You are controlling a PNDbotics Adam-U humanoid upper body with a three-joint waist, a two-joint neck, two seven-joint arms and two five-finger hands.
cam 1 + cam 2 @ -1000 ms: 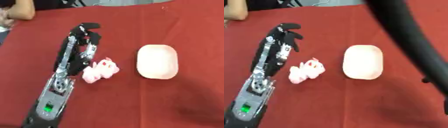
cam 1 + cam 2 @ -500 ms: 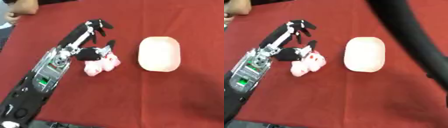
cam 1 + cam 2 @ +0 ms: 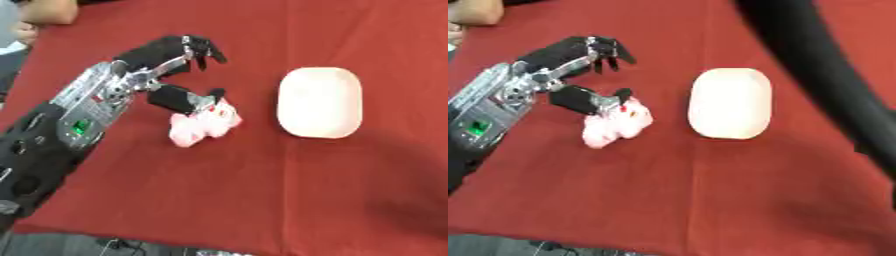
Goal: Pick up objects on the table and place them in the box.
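Note:
A small pink and white plush toy (image 3: 205,123) lies on the red table (image 3: 262,190). To its right, a short gap away, stands the white rounded box (image 3: 319,102), with nothing showing inside. My left hand (image 3: 160,56) reaches in from the lower left. It is open, with its fingers (image 3: 203,49) stretched out beyond and above the object. Its thumb (image 3: 179,99) lies against the object's upper left side. Of my right arm (image 3: 815,65) only a black length shows, crossing the right eye view. Its hand is out of sight.
The table's front edge (image 3: 175,239) runs along the bottom of the view. Red cloth stretches in front of and to the right of the box.
My left hand has swung from pointing away beside the object to reaching rightward over it, and its thumb has come down against the object. The box has stayed put.

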